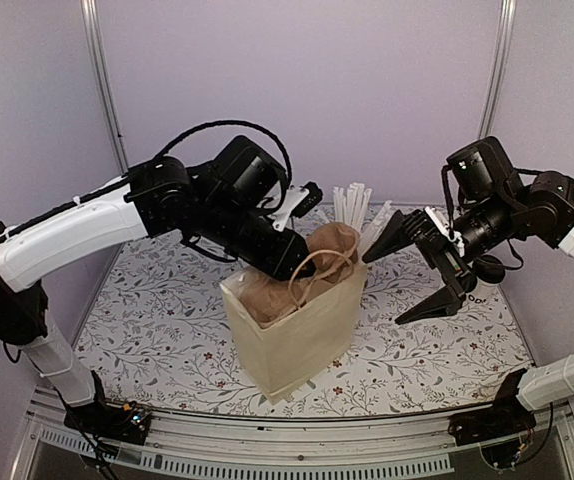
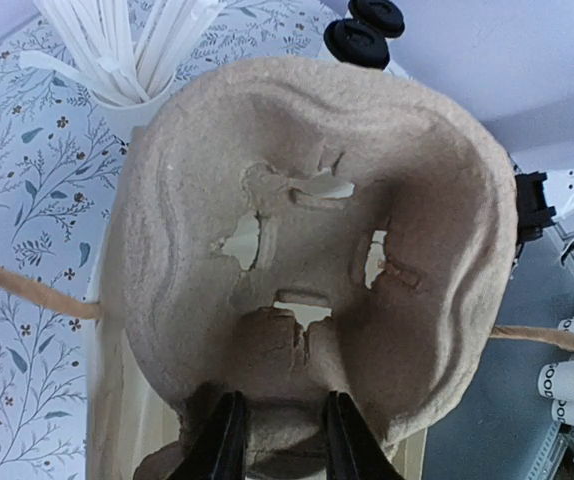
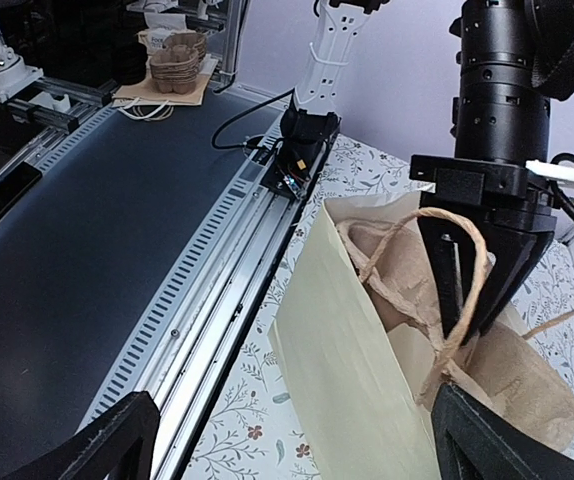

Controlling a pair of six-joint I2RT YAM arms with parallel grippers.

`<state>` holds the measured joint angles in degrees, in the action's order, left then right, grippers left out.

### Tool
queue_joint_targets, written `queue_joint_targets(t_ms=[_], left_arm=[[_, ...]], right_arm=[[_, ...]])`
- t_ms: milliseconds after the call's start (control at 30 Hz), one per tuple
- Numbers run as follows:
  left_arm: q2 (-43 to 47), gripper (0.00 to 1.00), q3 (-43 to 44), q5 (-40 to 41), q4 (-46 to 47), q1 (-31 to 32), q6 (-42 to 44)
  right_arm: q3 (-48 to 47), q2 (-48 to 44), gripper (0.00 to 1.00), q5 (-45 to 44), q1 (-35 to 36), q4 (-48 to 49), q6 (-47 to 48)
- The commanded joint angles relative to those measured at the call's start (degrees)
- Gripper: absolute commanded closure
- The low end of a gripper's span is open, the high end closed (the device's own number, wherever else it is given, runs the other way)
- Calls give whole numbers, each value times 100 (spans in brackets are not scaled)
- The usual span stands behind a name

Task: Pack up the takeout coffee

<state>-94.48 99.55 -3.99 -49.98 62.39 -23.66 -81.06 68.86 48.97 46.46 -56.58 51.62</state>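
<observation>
A pale paper bag [image 1: 297,335] with twine handles stands mid-table. A brown pulp cup carrier [image 1: 333,243] sticks out of its mouth. My left gripper [image 1: 292,265] reaches in from the left and is shut on the carrier's middle, its fingers [image 2: 229,440] clamped on the bridge between the cup wells. The takeout coffee [image 1: 484,288], white with dark lettering and a black lid, stands at the right, partly hidden behind my right arm. My right gripper [image 1: 387,288] is wide open and empty just right of the bag [image 3: 367,370]. The carrier also shows in the right wrist view [image 3: 527,385].
A white cup of long straws [image 1: 352,205] stands behind the bag, also seen in the left wrist view [image 2: 127,50]. Two black round lids [image 2: 357,42] lie past the carrier. Several lidded white cups [image 2: 567,380] show at that view's right edge. Spare carriers [image 3: 172,60] sit off-table.
</observation>
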Motion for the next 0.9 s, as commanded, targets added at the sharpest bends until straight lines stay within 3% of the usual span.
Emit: queue_joint_targets(t_ms=[0, 333, 867], left_arm=[[-292, 81, 406, 190, -939, 222, -101], [-361, 83, 362, 822, -1703, 309, -676], [-779, 82, -331, 810, -1078, 310, -599]], right_arm=[[-45, -189, 1, -373, -184, -85, 94], [539, -419, 1, -440, -817, 280, 47], [1539, -756, 1, -103, -1488, 847, -334]])
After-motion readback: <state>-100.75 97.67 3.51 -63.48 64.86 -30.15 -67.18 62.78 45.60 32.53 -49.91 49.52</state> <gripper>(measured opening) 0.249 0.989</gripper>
